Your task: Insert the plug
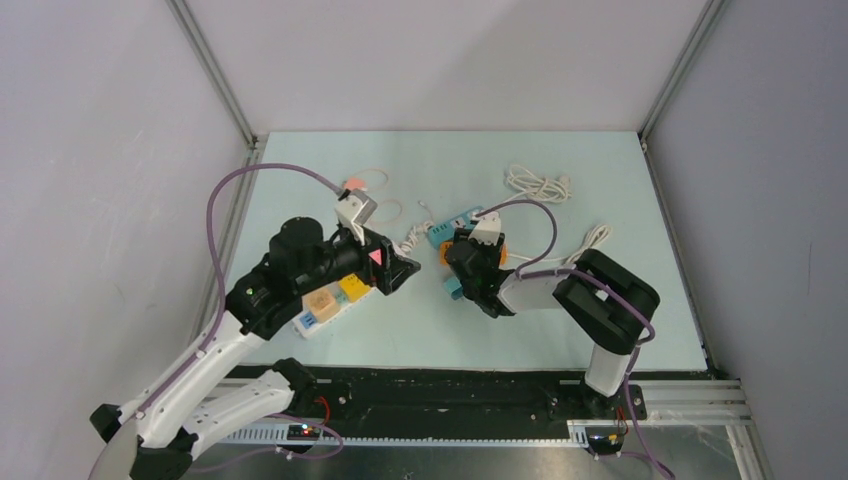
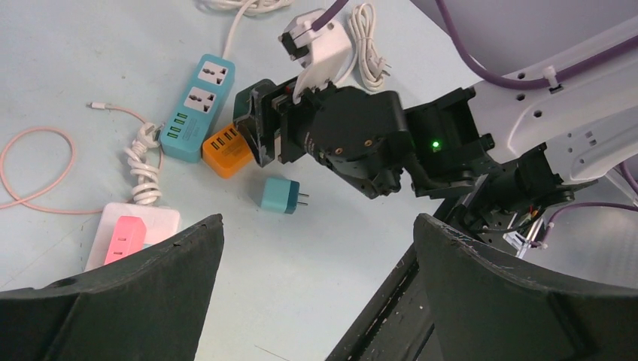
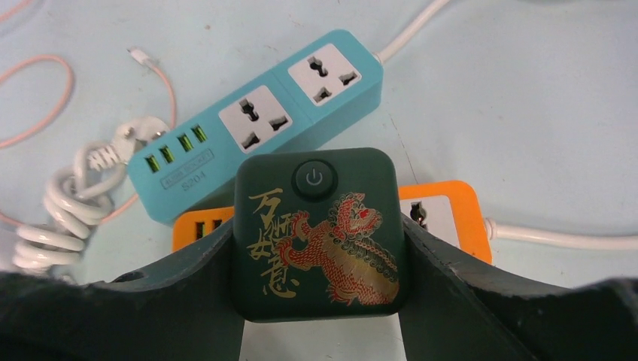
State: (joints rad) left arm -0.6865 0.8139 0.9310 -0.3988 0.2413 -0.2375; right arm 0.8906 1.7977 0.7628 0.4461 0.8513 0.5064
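While my right gripper (image 3: 318, 259) pinches the green plug (image 3: 316, 226), insertion isn't done | orange strip (image 3: 448, 207) just below jaws | left gripper (image 2: 317, 226) spread, empty

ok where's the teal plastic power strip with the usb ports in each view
top external: teal plastic power strip at centre, partly hidden.
left wrist: the strip is upper left, lying diagonally.
right wrist: the strip is upper centre, running diagonally.
shared landmark: the orange plastic socket block lies right beside it.
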